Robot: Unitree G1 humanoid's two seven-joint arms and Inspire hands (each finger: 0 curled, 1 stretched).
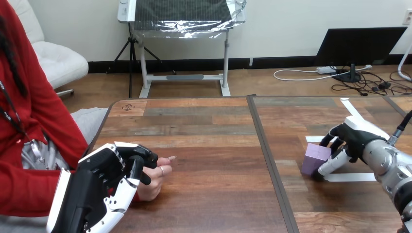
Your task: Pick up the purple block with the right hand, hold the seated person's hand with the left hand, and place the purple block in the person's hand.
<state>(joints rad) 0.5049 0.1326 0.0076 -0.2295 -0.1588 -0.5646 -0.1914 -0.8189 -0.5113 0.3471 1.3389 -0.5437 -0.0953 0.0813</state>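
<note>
Pinching boxy purple block (316,157), right robot hand (353,140), plank table (209,141)

One purple block (315,158), one person's hand (156,180), one table (204,121), two robot hands: left hand (104,187), right hand (351,140).

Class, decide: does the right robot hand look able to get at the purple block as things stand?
Probably yes: the right robot hand sits against the purple block, fingers curled round it, with nothing between them.
</note>
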